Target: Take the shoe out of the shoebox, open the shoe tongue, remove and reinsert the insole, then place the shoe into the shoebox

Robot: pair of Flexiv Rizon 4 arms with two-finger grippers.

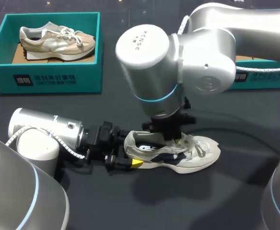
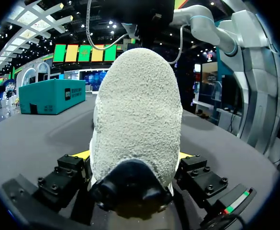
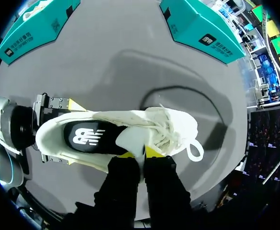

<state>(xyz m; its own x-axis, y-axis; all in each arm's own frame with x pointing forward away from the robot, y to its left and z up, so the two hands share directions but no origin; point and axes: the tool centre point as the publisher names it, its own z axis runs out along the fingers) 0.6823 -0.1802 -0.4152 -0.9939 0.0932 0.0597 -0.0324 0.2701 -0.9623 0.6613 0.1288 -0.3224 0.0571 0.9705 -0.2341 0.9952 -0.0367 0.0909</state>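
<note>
A white sneaker (image 1: pixel 199 154) lies on its sole in the middle of the table, toe to the right. My left gripper (image 1: pixel 128 153) comes in from the left, its fingers on either side of the heel (image 2: pixel 137 120) and touching it. Seen from the right wrist, its yellow tips flank the heel. From above, my right gripper (image 3: pixel 139 153) comes down over the shoe's opening and is shut on the white tongue (image 3: pixel 130 140). The black insole (image 3: pixel 87 136) shows inside the shoe.
A teal shoebox (image 1: pixel 53 79) at the back left holds a beige sneaker (image 1: pixel 58 38). A second teal box (image 1: pixel 264 77) stands at the back right, partly behind my right arm. A hose's shadow (image 3: pixel 187 91) lies on the table beyond the shoe's toe.
</note>
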